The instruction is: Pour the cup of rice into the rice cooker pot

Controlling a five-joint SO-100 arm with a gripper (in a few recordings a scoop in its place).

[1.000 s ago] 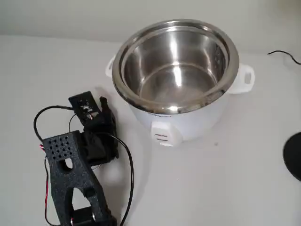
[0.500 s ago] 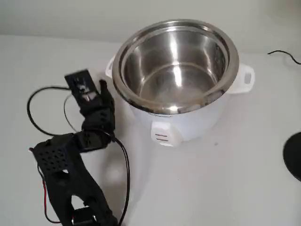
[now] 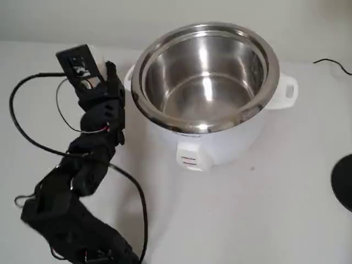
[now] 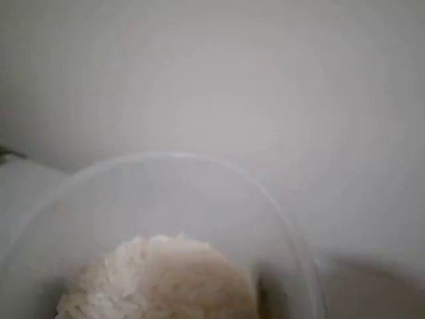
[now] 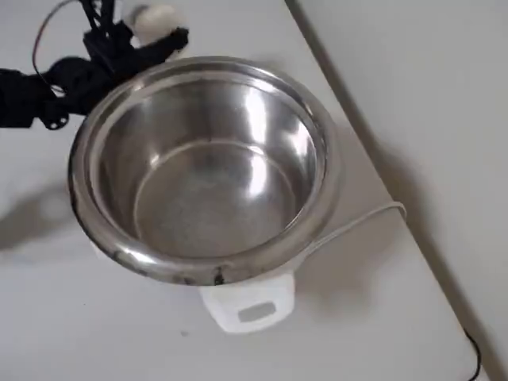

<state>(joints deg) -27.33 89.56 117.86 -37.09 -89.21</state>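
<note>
The rice cooker pot (image 3: 165, 71) is a big shiny steel bowl in a white cooker body (image 3: 220, 146), and its bare bottom (image 5: 206, 182) holds nothing. My black gripper (image 3: 108, 70) is raised just left of the pot's rim. In the overhead view the gripper (image 5: 159, 33) is at the rim's upper left, shut on the cup (image 5: 155, 17), a small whitish one. The wrist view looks straight into the cup (image 4: 285, 226), which stays upright with a heap of white rice (image 4: 159, 279) in its bottom.
The arm's black cables (image 3: 22, 121) loop over the table on the left. A black wire (image 3: 330, 63) and a dark round object (image 3: 345, 181) sit at the right edge. A white cord (image 5: 357, 222) runs from the cooker towards the table edge (image 5: 381, 143).
The arm has stretched out and lifted. The gripper has moved from low by the cooker's front left up and back to the level of the pot's rim.
</note>
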